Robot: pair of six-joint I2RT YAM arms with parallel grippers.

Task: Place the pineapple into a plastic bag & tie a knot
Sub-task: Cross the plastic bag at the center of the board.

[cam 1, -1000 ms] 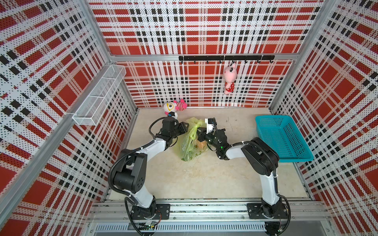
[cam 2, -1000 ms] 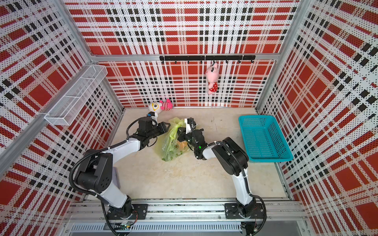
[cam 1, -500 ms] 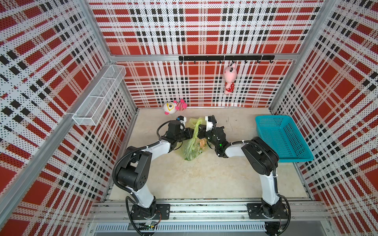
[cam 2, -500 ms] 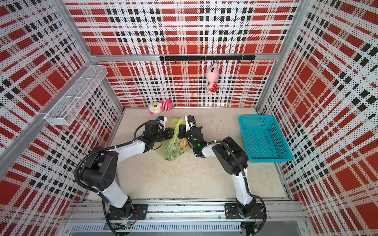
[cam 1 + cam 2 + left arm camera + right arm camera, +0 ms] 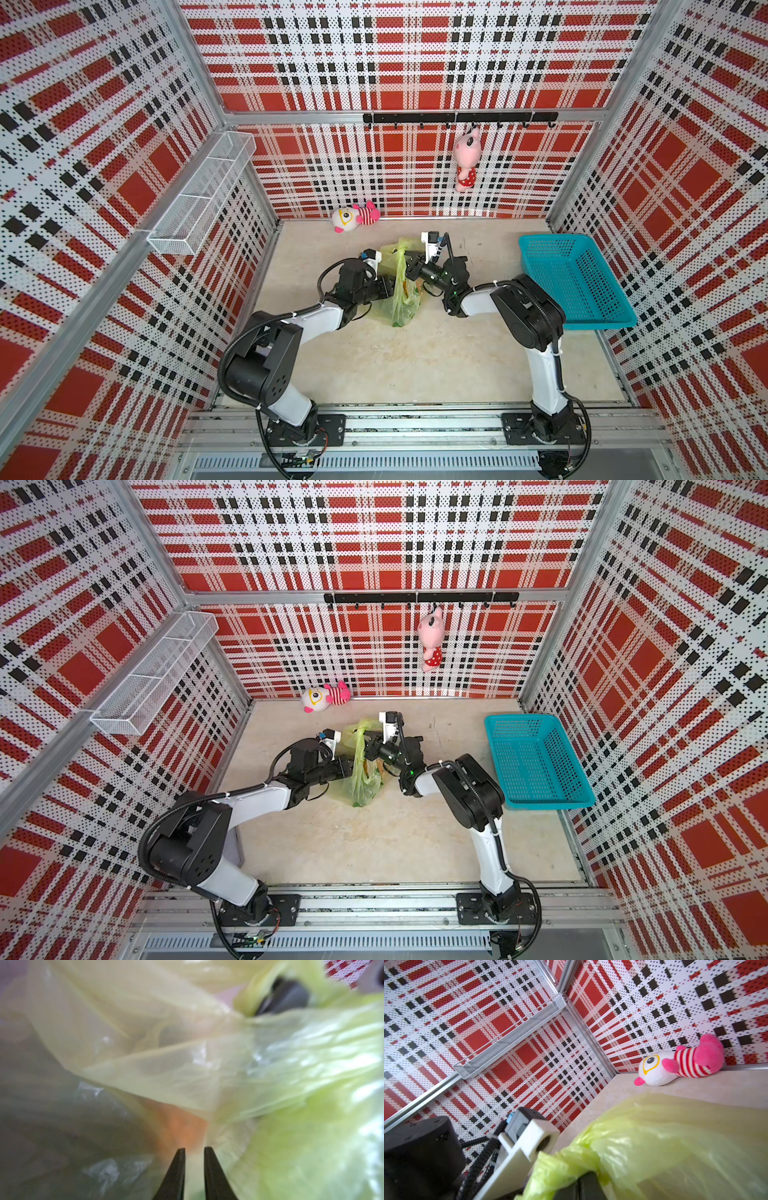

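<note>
Near: left gripper (image 5: 194, 1149), jaws a slit apart amid film; grip unclear. Thin translucent yellow-green plastic bag (image 5: 395, 307) lies on beige tabletop (image 5: 415, 365) between both grippers, orange pineapple (image 5: 182, 1126) inside. Beyond: right gripper (image 5: 580, 1180) closed on bunched bag film. Judgement: keep film taut, cross low.

The plastic bag (image 5: 187, 1064) fills the left wrist view, all blurry — an orange blob (image 5: 185, 1126) behind its film can't be named. The right pincer (image 5: 578, 1186) is cut off by the picture's edge, bag bunched over it.
</note>
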